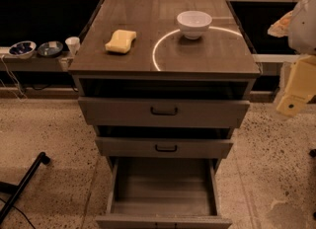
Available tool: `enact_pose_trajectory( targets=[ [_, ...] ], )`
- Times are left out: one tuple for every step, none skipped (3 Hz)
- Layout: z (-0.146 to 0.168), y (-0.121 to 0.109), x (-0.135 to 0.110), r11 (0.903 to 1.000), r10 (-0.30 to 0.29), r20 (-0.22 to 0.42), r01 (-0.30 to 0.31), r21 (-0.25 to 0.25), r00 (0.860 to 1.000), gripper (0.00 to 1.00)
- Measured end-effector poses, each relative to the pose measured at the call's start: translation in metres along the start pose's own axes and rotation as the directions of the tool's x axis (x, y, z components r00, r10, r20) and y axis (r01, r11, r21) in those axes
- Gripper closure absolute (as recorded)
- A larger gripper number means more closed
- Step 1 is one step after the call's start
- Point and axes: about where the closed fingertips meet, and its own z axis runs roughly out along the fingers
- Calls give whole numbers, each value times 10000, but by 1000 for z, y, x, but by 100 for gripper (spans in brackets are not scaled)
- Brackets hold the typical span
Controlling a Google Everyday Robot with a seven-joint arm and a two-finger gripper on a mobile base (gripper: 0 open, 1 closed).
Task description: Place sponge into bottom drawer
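Note:
The pale yellow sponge (121, 41) lies on the left part of the cabinet top (163, 57). The bottom drawer (163, 188) is pulled open and its plain wooden interior holds nothing. My gripper (296, 92) hangs at the far right edge of the view, beside the cabinet's right side and higher than the cabinet top, far from the sponge. Only its yellowish finger parts and some of its whitish body show.
A white bowl (194, 23) stands on the cabinet top at the back right. Two shallower drawers with dark handles (164, 110) sit slightly open above. A low shelf at left holds small bowls (22, 49) and a cup (72, 44). A black leg (22, 186) lies on the floor at left.

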Motion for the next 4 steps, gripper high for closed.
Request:
enact_pose_trajectory(
  targets=[
    [0,0,0,10000,0,0,0,0,10000,0],
    [21,-14,-21,9969,-605,-121,599,-501,9981,0],
    [78,-42,-80,9730,-1811,207,1822,-1413,9832,0],
    [174,-56,-156,9300,-2581,1044,2763,-2425,9605,0]
  ],
)
